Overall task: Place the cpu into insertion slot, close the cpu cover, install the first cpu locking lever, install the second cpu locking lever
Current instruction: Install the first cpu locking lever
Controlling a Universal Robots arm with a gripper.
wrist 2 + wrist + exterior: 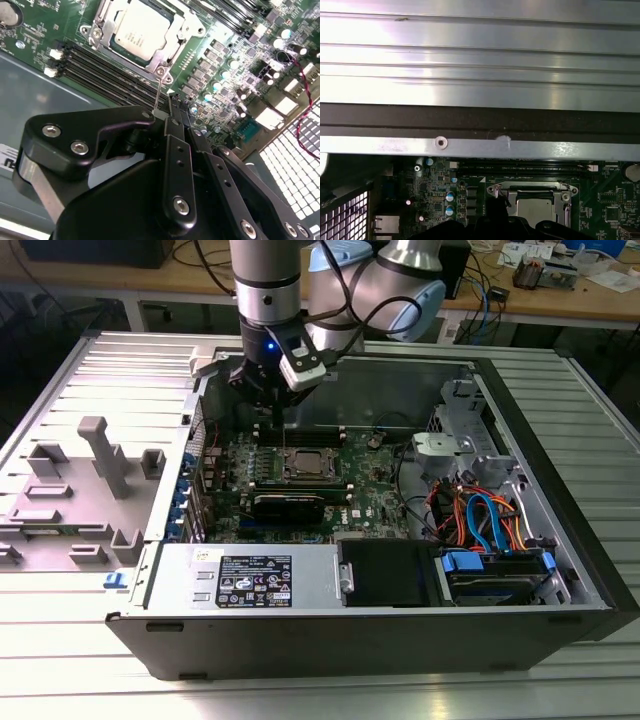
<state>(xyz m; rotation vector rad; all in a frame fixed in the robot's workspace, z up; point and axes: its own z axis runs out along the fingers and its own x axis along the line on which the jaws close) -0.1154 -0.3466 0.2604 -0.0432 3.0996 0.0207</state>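
- Chip in place: the cpu (pixel 136 31), a small flat square with a dull silver-grey top, sits in the insertion slot (pixel 308 464) on the green circuit board (pixel 30 37). The board lies inside an open computer case (pixel 560 500), which rests on a ribbed metal surface (pixel 330 695).
- The cpu cover (pixel 156 59), a thin frame of bright stamped metal with a window cut through it, lies flat around the cpu, its tongue pointing toward the tool.
- The tool (pixel 170 116), black with screwed links, hangs just above the board beside the socket. Its fingers look pressed together on the free end of a locking lever (pixel 158 92), a thin bare wire running from the socket's corner to the fingertips.
- Handling, by judgement: the lever is light, stiff and springy, and smooth enough to slide out of a loose pinch. Its free end, farthest from the hinge, looks like the best place to hold it.
- The cpu is likely light and rigid but delicate underneath, so its edges are the safe place to hold it. The cover is thin sheet metal and would probably bend if forced out of line.
- Long black memory slots (pixel 105 75) with white latches run beside the socket, and round-topped capacitors (pixel 285 33) stand close by, all hard, small and easily knocked.
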